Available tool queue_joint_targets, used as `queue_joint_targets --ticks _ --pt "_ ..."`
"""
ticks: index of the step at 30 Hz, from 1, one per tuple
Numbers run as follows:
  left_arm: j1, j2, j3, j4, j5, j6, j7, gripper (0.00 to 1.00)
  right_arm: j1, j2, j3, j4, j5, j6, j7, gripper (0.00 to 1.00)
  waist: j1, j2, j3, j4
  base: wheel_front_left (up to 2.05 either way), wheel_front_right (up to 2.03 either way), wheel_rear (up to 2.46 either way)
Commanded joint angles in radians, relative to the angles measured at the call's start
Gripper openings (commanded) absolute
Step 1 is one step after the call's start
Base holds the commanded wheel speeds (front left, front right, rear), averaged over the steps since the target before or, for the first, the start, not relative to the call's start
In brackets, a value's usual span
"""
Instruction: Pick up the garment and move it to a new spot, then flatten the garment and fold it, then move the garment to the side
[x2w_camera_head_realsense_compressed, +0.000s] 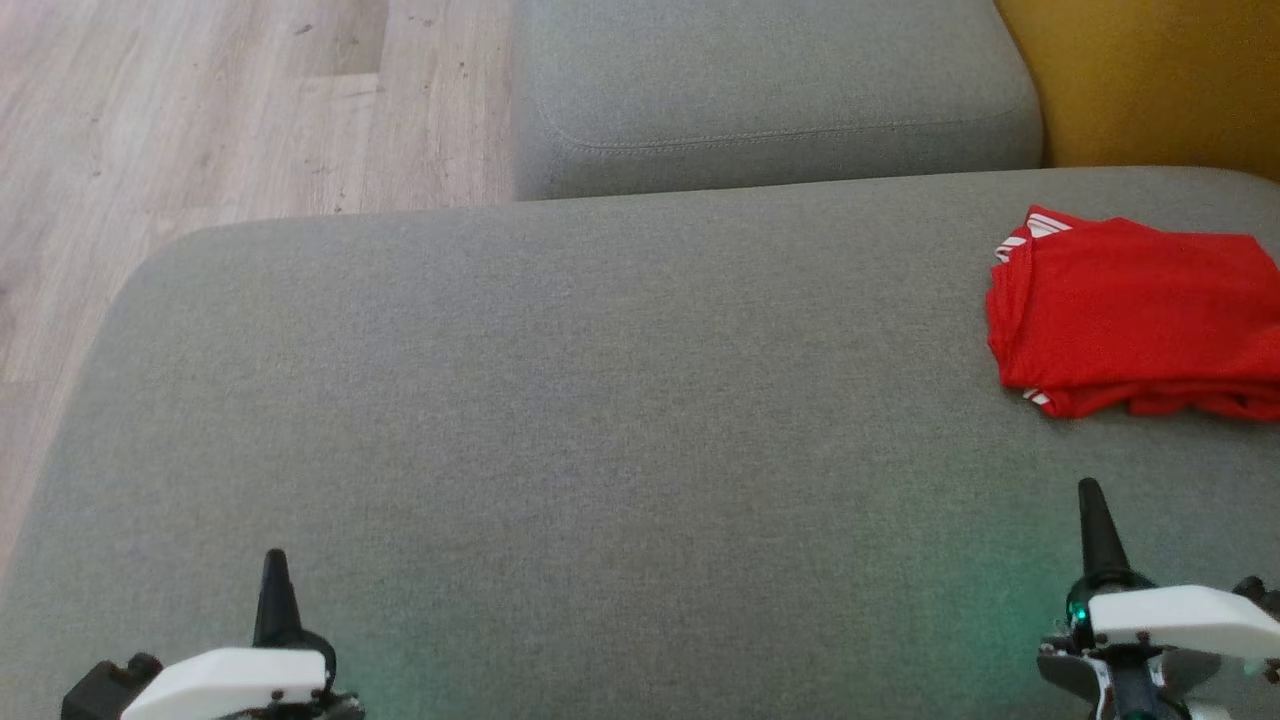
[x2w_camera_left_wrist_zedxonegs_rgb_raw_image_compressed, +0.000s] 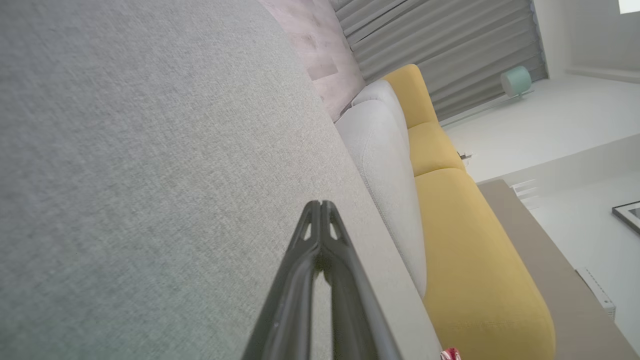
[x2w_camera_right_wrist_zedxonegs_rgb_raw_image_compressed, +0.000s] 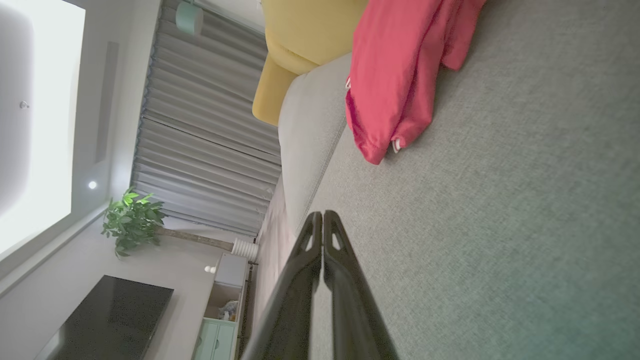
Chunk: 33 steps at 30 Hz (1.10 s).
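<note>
The big grey cushion (x2w_camera_head_realsense_compressed: 600, 400) takes up most of the scene, and nearly all of its flat woven top lies bare. The garment (x2w_camera_head_realsense_compressed: 1130, 310) sits on the cushion's far right part as a neat red stack, with a strip of red-and-white trim showing at its far left corner and another at its near left corner. Its layers lie square on one another, though the near edge is a little rumpled. Judging from that, the folding is done and the garment is already set off to the side, so the task looks to be at or very near its end.

The next move probably calls for little. If the rumpled edge matters, the right arm would have to reach forward across the cushion and open its fingers before touching the cloth.

The left gripper (x2w_camera_head_realsense_compressed: 274, 565) hangs over the cushion's near left edge and the right gripper (x2w_camera_head_realsense_compressed: 1090, 495) over its near right edge, well short of the garment. Each has its two dark fingers pressed tip to tip, with nothing between them.

Beyond the cushion's far edge lie a pale wood floor (x2w_camera_head_realsense_compressed: 200, 110), a second grey cushion (x2w_camera_head_realsense_compressed: 770, 90) and a yellow sofa (x2w_camera_head_realsense_compressed: 1150, 80). Farther off are grey curtains (x2w_camera_right_wrist_zedxonegs_rgb_raw_image_compressed: 200, 130), a dark screen (x2w_camera_right_wrist_zedxonegs_rgb_raw_image_compressed: 110, 320), a potted plant (x2w_camera_right_wrist_zedxonegs_rgb_raw_image_compressed: 131, 220) and a mint lamp (x2w_camera_left_wrist_zedxonegs_rgb_raw_image_compressed: 516, 81).
</note>
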Motion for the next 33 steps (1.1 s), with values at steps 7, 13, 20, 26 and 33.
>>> queue_joint_targets --ticks 7,13,20,26,33 --pt "-0.076 0.001 0.050 -0.040 -0.105 -0.024 0.024 0.00 -0.077 -0.006 -0.004 -0.045 0.106 0.005 0.025 0.00 -0.0001 0.0000 0.010 0.000 0.00 0.00 0.00" --pt "-0.089 0.000 0.063 -0.043 -0.176 -0.035 0.042 0.00 -0.088 -0.005 -0.016 -0.050 0.176 0.006 0.042 0.00 -0.0001 0.0000 0.017 0.000 0.00 0.00 0.00" --pt "-0.105 0.000 0.079 -0.046 -0.260 -0.049 0.063 0.00 -0.101 -0.004 -0.029 -0.055 0.257 0.006 0.063 0.00 -0.0001 0.0000 0.026 0.000 0.00 0.00 0.00" --pt "-0.116 0.000 0.090 -0.048 -0.320 -0.058 0.077 0.00 -0.110 -0.003 -0.038 -0.058 0.316 0.006 0.077 0.00 -0.0001 0.0000 0.032 0.000 0.00 0.00 0.00" --pt "-0.131 0.000 0.105 -0.051 -0.403 -0.071 0.098 0.00 -0.123 -0.002 -0.051 -0.063 0.398 0.007 0.098 0.00 -0.0001 0.0000 0.041 0.000 0.00 0.00 0.00"
